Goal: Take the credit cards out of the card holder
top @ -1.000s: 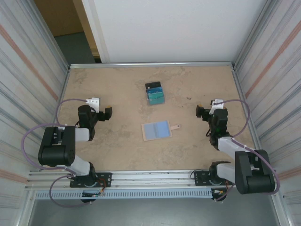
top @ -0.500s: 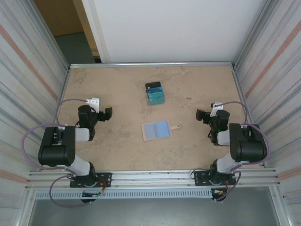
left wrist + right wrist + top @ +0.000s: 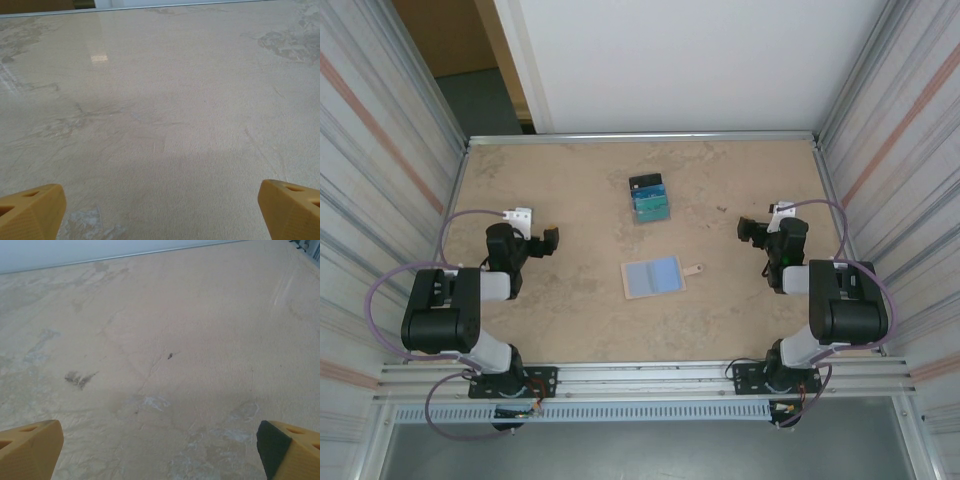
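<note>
Card holder lies unfolded on the table, pale blue side up, tab on its right. No card shows in it, though it's too small to be sure. Left end effector and right end effector sit well apart on either side, jaws wide, holding nothing. Credit cards are stacked beyond. Extraction looks finished. Next: confirm pockets are empty, otherwise park.
</note>
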